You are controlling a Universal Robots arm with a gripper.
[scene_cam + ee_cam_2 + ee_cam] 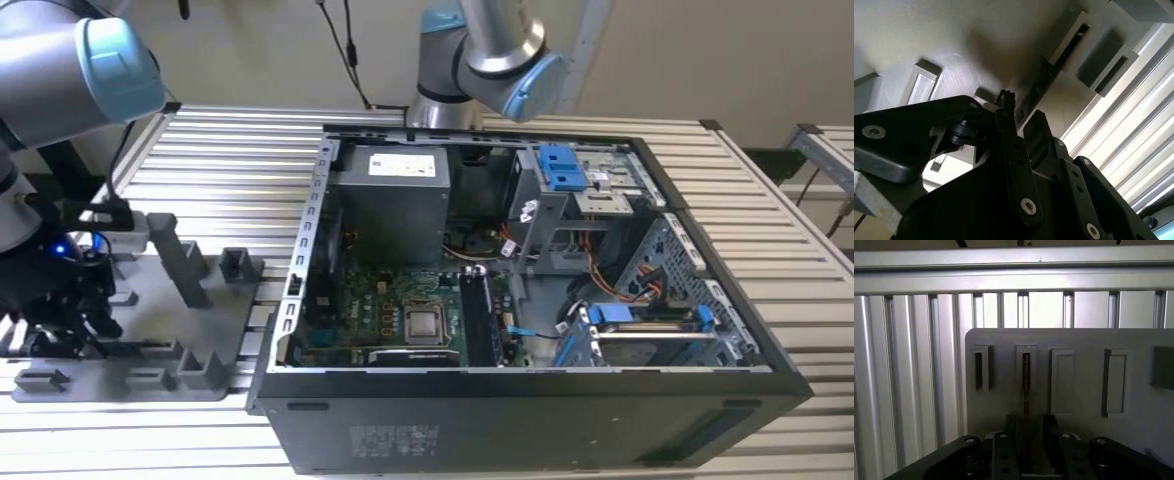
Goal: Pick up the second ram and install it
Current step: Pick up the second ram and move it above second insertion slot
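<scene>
The second ram [1025,382] stands on edge as a thin dark strip in a slot of the grey fixture plate [1134,420]. It runs down between my gripper's two black fingers [1012,437]. My gripper [1029,425] is open and straddles the stick, with a small gap on each side. In the second wrist view the ram [1038,87] passes between the fingertips of the gripper [1021,107]. In the exterior view my gripper [74,335] hangs low over the fixture plate [147,300] at the exterior view's left, and it hides part of the ram.
An open black computer case [534,420] lies to the exterior view's right of the plate, with a green motherboard [400,320] and its dark memory slots [477,315] inside. Grey posts [180,260] rise from the plate. A second arm [481,50] stands behind the case. The table is ribbed metal [227,150].
</scene>
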